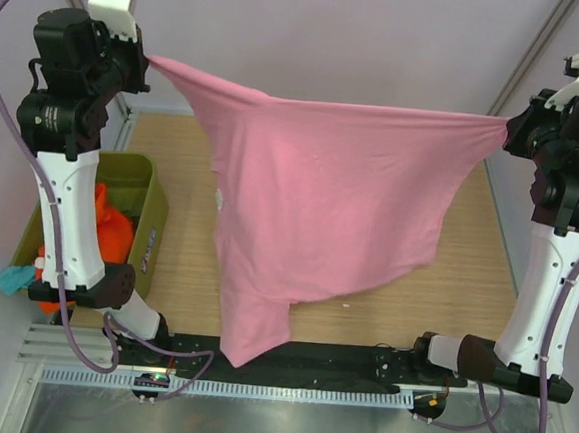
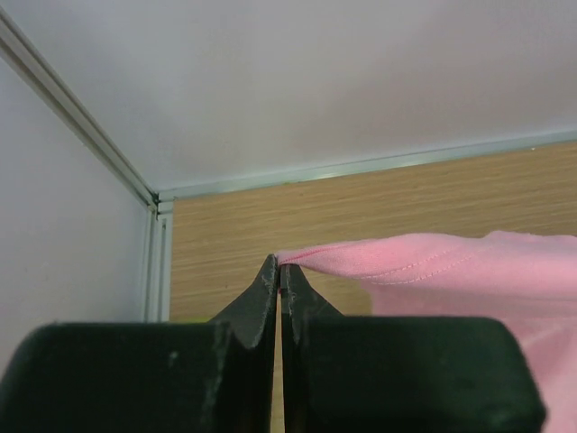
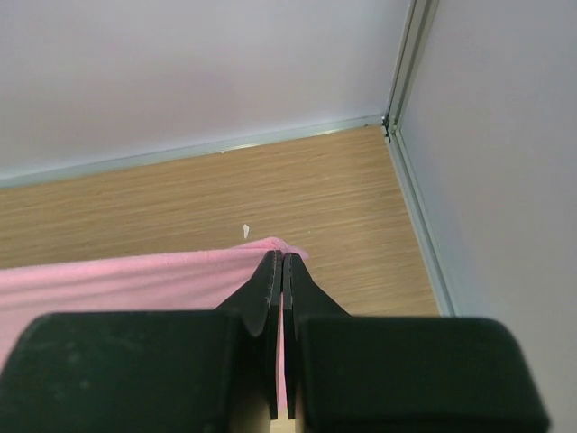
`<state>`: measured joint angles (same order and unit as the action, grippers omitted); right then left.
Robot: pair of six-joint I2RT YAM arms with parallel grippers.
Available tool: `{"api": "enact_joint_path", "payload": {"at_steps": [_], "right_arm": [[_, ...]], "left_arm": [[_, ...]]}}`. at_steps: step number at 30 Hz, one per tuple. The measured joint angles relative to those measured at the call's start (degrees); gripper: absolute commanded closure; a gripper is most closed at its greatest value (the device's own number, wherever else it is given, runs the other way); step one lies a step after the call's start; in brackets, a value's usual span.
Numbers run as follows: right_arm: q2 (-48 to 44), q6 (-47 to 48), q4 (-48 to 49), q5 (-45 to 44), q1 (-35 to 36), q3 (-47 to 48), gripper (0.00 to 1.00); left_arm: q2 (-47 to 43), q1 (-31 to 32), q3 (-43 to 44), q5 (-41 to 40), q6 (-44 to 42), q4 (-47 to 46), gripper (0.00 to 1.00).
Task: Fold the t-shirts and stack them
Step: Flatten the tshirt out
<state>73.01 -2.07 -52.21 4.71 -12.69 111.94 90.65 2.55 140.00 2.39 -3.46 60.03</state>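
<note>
Pink t-shirt [image 1: 321, 199] hung as a limp sheet above the worktop [image 1: 468, 241], loose tail drooping toward 6 o'clock. Judged light, soft, apt to sag and slip, so best taken at seams or corners. Top edge ran taut from 10 to 2 o'clock. Left claw [image 2: 279, 263] and right claw [image 3: 281, 257] were each clamped tight on one end of it.
</note>
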Motion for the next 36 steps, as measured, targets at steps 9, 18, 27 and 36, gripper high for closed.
{"api": "enact_joint_path", "payload": {"at_steps": [9, 18, 27, 36], "right_arm": [[-8.76, 3.54, -0.28, 0.42, 0.09, -1.09, 0.99], [-18.58, 6.23, -8.52, 0.55, 0.09, 9.81, 0.99], [-16.52, 6.91, -12.5, 0.55, 0.09, 24.79, 0.99], [-15.54, 6.88, -4.57, 0.52, 0.09, -2.54, 0.99]], "left_arm": [[-6.58, 0.48, -3.43, -0.07, -1.33, -0.5, 1.0], [-19.98, 0.44, 0.57, -0.33, -4.09, 0.31, 1.0], [-21.14, 0.44, 8.22, -2.51, -5.86, 0.31, 1.0], [-13.81, 0.44, -6.75, -3.1, -10.21, -4.48, 1.0]]}}
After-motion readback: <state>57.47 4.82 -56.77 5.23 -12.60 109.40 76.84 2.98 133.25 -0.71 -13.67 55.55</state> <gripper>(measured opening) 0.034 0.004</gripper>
